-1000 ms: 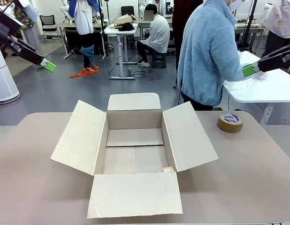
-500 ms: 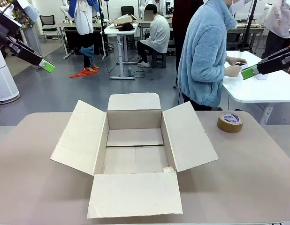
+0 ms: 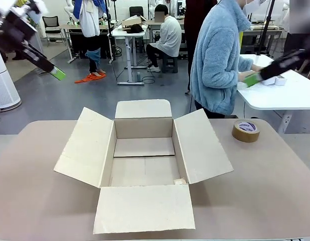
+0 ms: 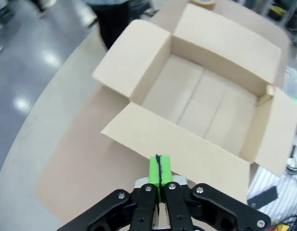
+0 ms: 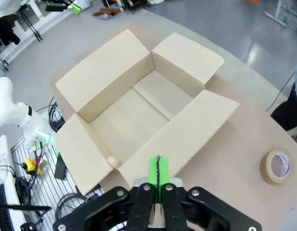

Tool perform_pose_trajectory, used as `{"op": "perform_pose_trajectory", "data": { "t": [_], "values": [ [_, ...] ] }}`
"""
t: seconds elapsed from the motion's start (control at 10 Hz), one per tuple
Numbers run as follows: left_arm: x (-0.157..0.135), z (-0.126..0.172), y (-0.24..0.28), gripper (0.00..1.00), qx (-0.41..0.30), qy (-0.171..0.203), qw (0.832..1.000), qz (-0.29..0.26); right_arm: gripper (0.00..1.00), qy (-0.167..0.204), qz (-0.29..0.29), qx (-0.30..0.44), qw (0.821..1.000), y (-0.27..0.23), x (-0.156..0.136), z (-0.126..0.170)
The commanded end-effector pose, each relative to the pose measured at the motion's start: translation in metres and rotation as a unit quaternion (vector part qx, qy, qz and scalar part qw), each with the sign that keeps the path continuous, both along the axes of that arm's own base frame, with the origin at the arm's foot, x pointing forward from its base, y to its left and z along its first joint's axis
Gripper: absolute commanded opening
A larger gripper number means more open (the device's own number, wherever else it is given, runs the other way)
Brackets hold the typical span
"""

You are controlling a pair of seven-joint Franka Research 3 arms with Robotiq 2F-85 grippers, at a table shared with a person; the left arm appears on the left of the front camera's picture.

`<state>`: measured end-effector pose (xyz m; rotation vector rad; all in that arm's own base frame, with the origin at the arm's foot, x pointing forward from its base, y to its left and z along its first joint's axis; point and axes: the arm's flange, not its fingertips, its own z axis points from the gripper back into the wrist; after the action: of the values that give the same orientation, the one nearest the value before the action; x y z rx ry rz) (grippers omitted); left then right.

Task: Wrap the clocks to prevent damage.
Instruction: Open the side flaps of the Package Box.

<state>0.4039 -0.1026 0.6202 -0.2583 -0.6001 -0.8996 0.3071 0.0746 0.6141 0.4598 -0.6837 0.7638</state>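
- The big brown cardboard box [image 3: 144,170] sits in the middle of the frame on the tan table [image 3: 34,201]. All four flaps are folded out, and its floor is bare.
- A brown roll of tape [image 3: 246,131] lies flat on the table at the right, well apart from the box.
- The left gripper [image 3: 58,74] hangs high in the upper left of the front view. In its own wrist view, the left gripper's [image 4: 160,169] green pads are pressed tight together with nothing between them.
- The right gripper [image 3: 251,80] hangs high in the upper right. In its wrist view, the right gripper [image 5: 158,171] is closed too, and empty.
- In both wrist views the box [image 4: 206,96] lies past the fingertips and far below them.
- A person in a fluffy light blue jacket [image 3: 220,55] stands in the upper right, turned to a white side table [image 3: 290,98]. Their hands are busy there.
- Some small white things [image 3: 275,80] lie on that side table. They are too small to tell what they are.
- It is not clear where the clocks are. None is on the tan table or in the box.
- The wrapping has probably not begun.
- If a clock comes from the person, the right arm looks nearer. Its green tip is just beside the person's hands in the front view.
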Motion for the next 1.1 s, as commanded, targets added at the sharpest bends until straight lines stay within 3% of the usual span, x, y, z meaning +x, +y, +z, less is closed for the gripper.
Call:
{"op": "perform_pose_trajectory", "data": {
  "t": [0.0, 0.1, 0.3, 0.5, 0.6, 0.7, 0.8, 1.0],
  "values": [
    [-0.030, -0.012, -0.060, 0.00, 0.090, 0.072, 0.989, 0.094, 0.01, 0.063, -0.057, -0.044, 0.995, 0.081, 0.010, 0.014],
    [-0.038, -0.020, -0.085, 0.00, 0.122, 0.092, 0.981, 0.122, 0.01, 0.103, -0.092, -0.066, 0.988, 0.110, 0.011, 0.011],
    [-0.041, -0.052, -0.129, 0.00, 0.183, 0.118, 0.950, 0.225, 0.01, 0.189, -0.198, -0.137, 0.952, 0.141, 0.025, -0.010],
    [-0.030, -0.076, -0.143, 0.00, 0.185, 0.145, 0.929, 0.285, 0.01, 0.230, -0.258, -0.168, 0.923, 0.148, 0.046, -0.033],
    [-0.026, -0.080, -0.141, 0.00, 0.174, 0.155, 0.928, 0.292, 0.01, 0.235, -0.285, -0.188, 0.910, 0.145, 0.054, -0.044],
    [-0.022, -0.078, -0.137, 0.00, 0.156, 0.180, 0.931, 0.278, 0.01, 0.253, -0.260, -0.193, 0.912, 0.146, 0.056, -0.048],
    [-0.038, -0.092, -0.140, 0.00, 0.195, 0.141, 0.929, 0.283, 0.01, 0.216, -0.270, -0.179, 0.921, 0.138, 0.047, -0.051],
    [-0.038, -0.092, -0.140, 0.00, 0.195, 0.141, 0.929, 0.283, 0.01, 0.216, -0.270, -0.179, 0.921, 0.138, 0.047, -0.051]
  ]
}}
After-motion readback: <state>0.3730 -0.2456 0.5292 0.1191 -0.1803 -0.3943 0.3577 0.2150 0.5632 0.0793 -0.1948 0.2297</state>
